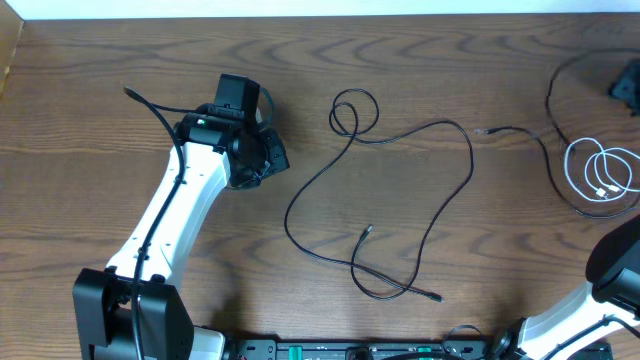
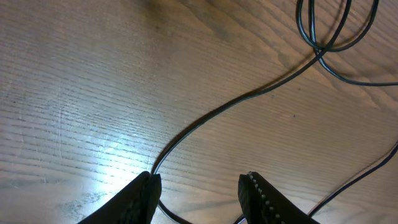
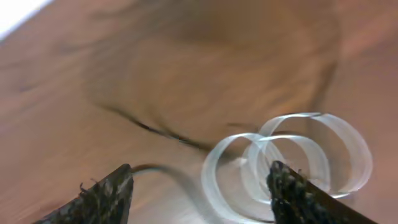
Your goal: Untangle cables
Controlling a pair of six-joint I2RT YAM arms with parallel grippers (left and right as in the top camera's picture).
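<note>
The white cable (image 1: 600, 175) lies coiled near the right edge of the table (image 1: 100, 80), well apart from the long black cable (image 2: 261, 92), which sprawls mid-table with a small loop at its far end. The right gripper (image 3: 200, 168) is spread wide with the coil just ahead of it and grips nothing. The left gripper (image 2: 199, 180) is also spread, with a black strand passing just inside one finger. The coil lies over another black cable at the right, and the step is probably straightening. The right gripper would next need to go to the end of that other black cable and close.
</note>
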